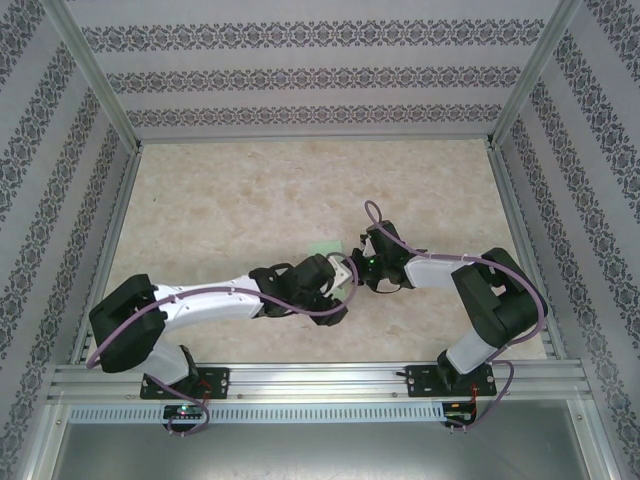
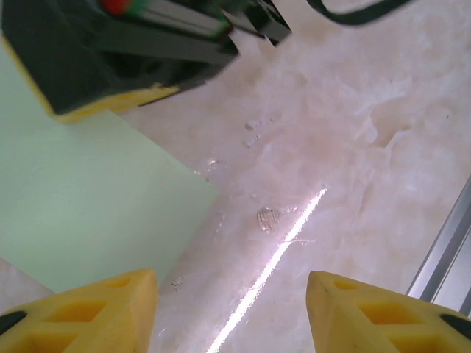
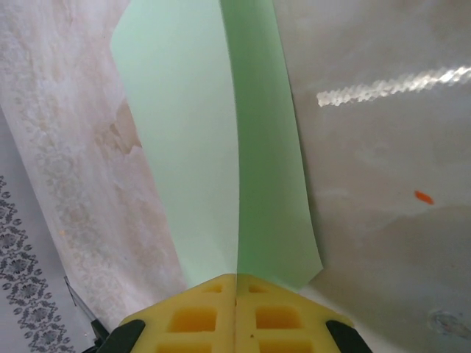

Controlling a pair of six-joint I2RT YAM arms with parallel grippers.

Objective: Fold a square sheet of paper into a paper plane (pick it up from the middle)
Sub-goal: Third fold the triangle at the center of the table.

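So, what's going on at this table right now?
A robot is partway through folding a pale green sheet of paper at the middle of the table. Its right claw is shut on the sheet's edge, and a crease runs away from the grip. Its left claw is open beside the sheet, holding nothing. No plane shape yet.

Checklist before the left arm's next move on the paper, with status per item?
1. Right gripper shut on the square sheet of paper: ok.
2. Left gripper open: ok.
3. Sheet centred between the left gripper's fingers: not ok, it lies off to one side.
4. Crease visible along the sheet: ok.
5. Folded edges aligned: cannot tell.
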